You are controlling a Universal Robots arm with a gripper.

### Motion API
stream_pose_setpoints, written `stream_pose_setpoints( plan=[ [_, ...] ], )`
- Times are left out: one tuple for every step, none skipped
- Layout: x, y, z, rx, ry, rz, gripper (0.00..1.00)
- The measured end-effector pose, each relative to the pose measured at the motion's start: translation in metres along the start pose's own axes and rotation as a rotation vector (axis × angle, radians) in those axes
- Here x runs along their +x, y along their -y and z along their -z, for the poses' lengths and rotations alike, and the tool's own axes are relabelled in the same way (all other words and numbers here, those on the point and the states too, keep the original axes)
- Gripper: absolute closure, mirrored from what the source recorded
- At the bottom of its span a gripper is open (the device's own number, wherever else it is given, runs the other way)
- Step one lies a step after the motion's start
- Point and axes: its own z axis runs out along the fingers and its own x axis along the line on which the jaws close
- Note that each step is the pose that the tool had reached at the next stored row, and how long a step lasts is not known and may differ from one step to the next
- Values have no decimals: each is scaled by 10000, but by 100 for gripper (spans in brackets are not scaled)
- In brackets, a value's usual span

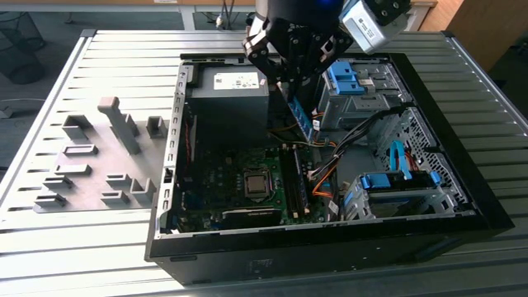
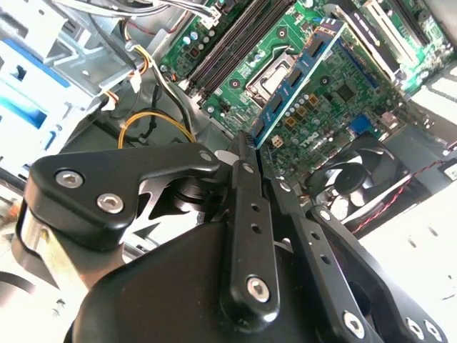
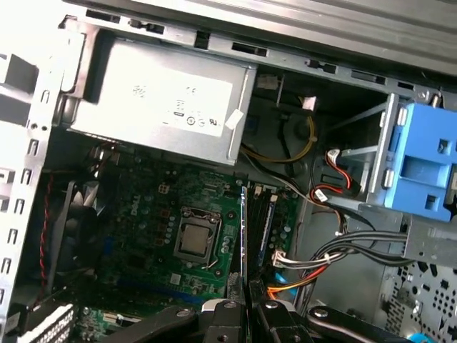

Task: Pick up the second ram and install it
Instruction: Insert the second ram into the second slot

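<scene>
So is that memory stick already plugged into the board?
No, the gripper holds the memory stick in the air above the green board.

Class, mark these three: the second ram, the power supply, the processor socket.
second ram (image 2: 296, 82): second wrist view, on its blue face.
power supply (image 3: 164, 107): first wrist view, on its white label.
processor socket (image 3: 194, 239): first wrist view, on its metal lid.

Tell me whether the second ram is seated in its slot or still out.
Out. The gripper holds the second ram on edge above the motherboard; in the second wrist view it hangs clear of the slots.
</scene>
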Motion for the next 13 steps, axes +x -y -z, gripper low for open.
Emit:
stream_pose_setpoints(
  plan=[
    [0, 0, -1, 11, 0, -158, 86],
    [0, 0, -3, 19, 0, -319, 86],
    [0, 0, -5, 26, 1, -480, 86],
    [0, 0, -7, 33, 2, -650, 86],
    [0, 0, -9, 39, 3, -829, 86],
    [0, 0, -12, 45, 4, -996, 86],
    [0, 0, -14, 51, 5, -1168, 86],
    [0, 0, -16, 57, 6, -1335, 86],
    [0, 0, -19, 63, 7, -1507, 86],
    [0, 0, -22, 68, 8, -1674, 86],
    [0, 0, -25, 74, 10, -1853, 86],
    [1, 0, -27, 80, 11, -2019, 86],
    [1, 1, -27, 84, 12, -2174, 86]
  ],
)
